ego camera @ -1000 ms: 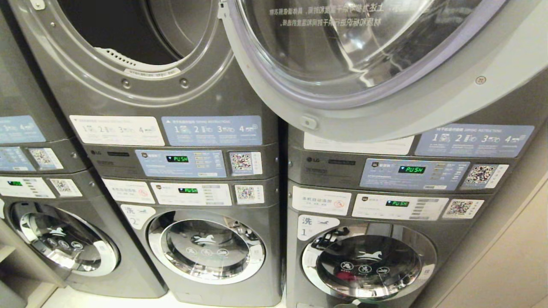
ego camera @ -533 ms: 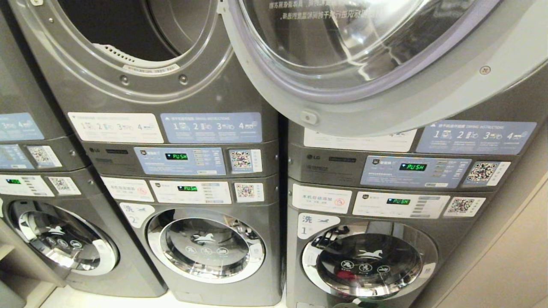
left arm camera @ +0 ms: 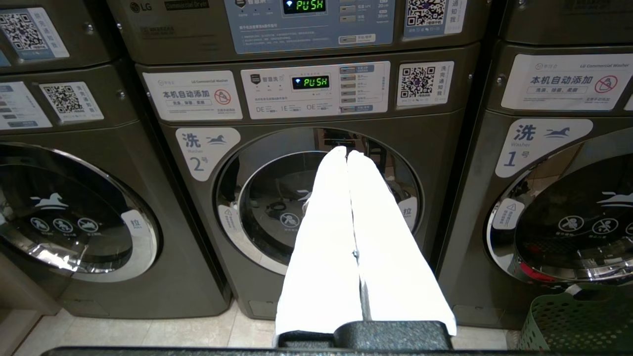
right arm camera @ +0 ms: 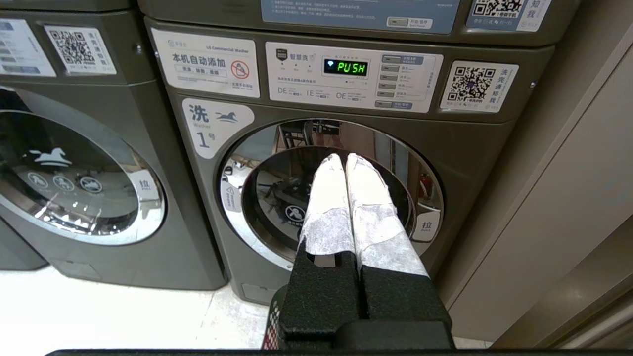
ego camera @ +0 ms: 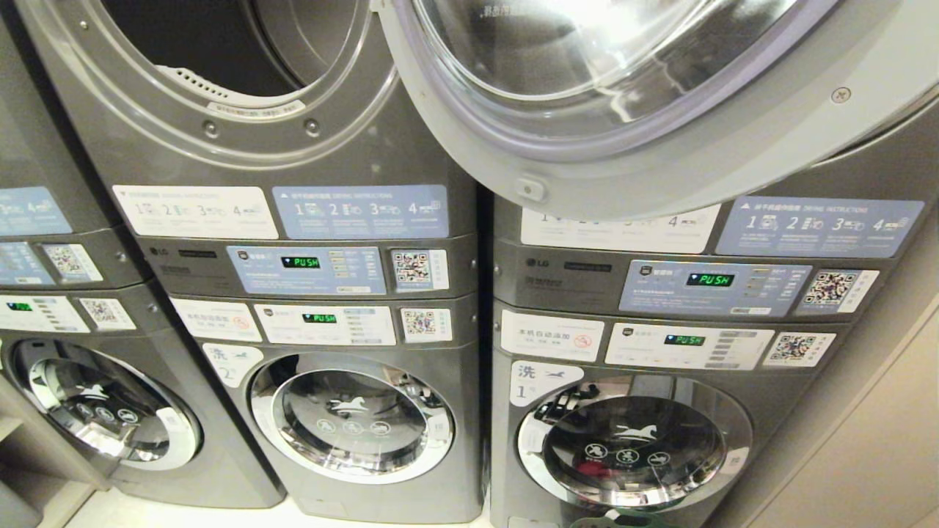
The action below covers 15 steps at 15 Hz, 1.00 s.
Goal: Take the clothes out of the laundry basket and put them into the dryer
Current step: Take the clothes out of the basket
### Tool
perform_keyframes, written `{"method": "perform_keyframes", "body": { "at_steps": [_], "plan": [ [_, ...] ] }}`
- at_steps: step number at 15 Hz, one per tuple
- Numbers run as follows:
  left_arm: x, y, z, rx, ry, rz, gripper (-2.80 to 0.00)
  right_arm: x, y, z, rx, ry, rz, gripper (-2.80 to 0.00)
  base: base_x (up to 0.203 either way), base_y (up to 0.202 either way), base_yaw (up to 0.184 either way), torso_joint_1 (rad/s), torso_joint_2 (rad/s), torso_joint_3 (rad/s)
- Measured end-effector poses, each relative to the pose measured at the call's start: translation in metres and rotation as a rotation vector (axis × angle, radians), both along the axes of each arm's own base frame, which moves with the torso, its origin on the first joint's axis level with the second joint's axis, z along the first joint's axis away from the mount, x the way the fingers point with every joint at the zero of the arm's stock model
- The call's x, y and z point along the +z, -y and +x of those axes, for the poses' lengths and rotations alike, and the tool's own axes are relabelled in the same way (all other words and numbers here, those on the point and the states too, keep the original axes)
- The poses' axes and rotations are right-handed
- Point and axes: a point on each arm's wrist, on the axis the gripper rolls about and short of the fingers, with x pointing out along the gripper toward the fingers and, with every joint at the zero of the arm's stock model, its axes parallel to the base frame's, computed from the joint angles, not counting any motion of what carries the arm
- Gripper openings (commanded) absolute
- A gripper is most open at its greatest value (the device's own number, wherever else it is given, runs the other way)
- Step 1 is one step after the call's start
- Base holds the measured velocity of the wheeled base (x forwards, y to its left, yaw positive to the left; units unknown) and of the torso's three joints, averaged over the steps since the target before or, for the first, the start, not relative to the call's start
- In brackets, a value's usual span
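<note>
The dryer [ego camera: 220, 44] is the upper machine on the left, its dark drum open. Its round glass door [ego camera: 623, 95] is swung out to the right. A green mesh laundry basket [left arm camera: 578, 321] stands on the floor before washer no. 1; its rim also peeks in at the head view's lower edge [ego camera: 616, 522]. The clothes are hidden from here. My left gripper [left arm camera: 347, 154] is shut and empty, pointing at washer no. 2. My right gripper [right arm camera: 344, 157] is shut and empty, above the basket's edge [right arm camera: 272, 321], pointing at washer no. 1. Neither arm shows in the head view.
Grey stacked machines fill the view: washer no. 2 [ego camera: 352, 418], washer no. 1 [ego camera: 631, 447], and a third [ego camera: 95, 411] at far left, all with closed doors. A beige wall panel [ego camera: 880, 440] stands close on the right. Pale floor tiles [right arm camera: 99, 316] lie below.
The whole head picture has slid slightly upward, so the camera has moved. The machines and the open door keep their places among themselves.
</note>
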Motion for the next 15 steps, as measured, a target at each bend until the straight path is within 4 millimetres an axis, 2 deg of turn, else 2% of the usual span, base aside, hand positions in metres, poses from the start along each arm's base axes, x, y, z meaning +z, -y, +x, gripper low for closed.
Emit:
{"method": "perform_keyframes", "body": {
  "at_steps": [15],
  "plan": [
    [0.0000, 0.0000, 0.0000, 0.000, 0.000, 0.000, -2.80, 0.0001, 0.0005, 0.0000, -0.023, 0.001, 0.024, -2.80, 0.000, 0.000, 0.000, -0.122, 0.27, 0.145]
  ]
}}
